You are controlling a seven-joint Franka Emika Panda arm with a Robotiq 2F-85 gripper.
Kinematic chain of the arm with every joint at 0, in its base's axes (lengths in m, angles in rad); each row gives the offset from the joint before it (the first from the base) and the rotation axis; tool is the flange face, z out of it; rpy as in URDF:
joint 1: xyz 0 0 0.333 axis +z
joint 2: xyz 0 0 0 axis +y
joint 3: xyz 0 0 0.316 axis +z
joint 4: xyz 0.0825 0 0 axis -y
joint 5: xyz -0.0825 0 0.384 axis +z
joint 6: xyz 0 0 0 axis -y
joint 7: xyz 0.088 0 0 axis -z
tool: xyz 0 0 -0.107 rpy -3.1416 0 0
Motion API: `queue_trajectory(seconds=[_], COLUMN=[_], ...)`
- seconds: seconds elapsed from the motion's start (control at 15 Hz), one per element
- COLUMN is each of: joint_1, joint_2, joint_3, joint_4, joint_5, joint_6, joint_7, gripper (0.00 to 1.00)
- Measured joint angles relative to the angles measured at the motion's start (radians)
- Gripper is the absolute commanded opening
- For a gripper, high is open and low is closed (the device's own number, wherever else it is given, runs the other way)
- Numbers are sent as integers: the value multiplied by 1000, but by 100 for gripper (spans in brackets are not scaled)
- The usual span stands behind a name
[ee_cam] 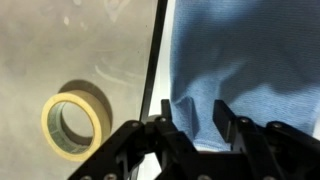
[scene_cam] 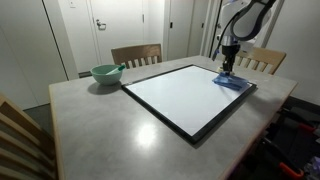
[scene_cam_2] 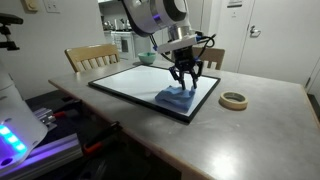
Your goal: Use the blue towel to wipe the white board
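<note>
The blue towel (scene_cam: 232, 82) (scene_cam_2: 176, 97) lies bunched on a corner of the white board (scene_cam: 180, 95) (scene_cam_2: 135, 80), a glossy white panel with a thin black frame flat on the table. My gripper (scene_cam: 229, 68) (scene_cam_2: 186, 84) stands upright right over the towel, fingertips down at the cloth. In the wrist view the towel (ee_cam: 240, 60) fills the right side. My gripper (ee_cam: 192, 108) has its two black fingers apart, and a raised fold of blue cloth stands between them. The board's black edge (ee_cam: 152, 60) runs up the middle.
A roll of tape (scene_cam_2: 234, 100) (ee_cam: 72, 125) lies on the grey table (scene_cam: 100, 130) just beyond the board's edge near the towel. A pale green bowl (scene_cam: 106, 73) (scene_cam_2: 146, 58) sits by the far corner. Wooden chairs (scene_cam: 136, 54) (scene_cam: 262, 60) stand around the table.
</note>
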Motion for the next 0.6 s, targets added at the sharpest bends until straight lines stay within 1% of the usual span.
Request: queue_trajectory(seconds=[0.07, 0.2, 0.27, 0.4, 0.6], joint_1=[4, 14, 17, 19, 20], joint_2=[-41, -132, -177, -257, -340], joint_3=[9, 26, 37, 64, 104], joint_4=[-5, -12, -15, -16, -24], joint_5=[-1, -2, -2, -1, 29], joint_6=[-40, -136, -187, -283, -374], joint_7=[-15, -37, -45, -60, -113], gripper=[86, 98, 100, 100, 100])
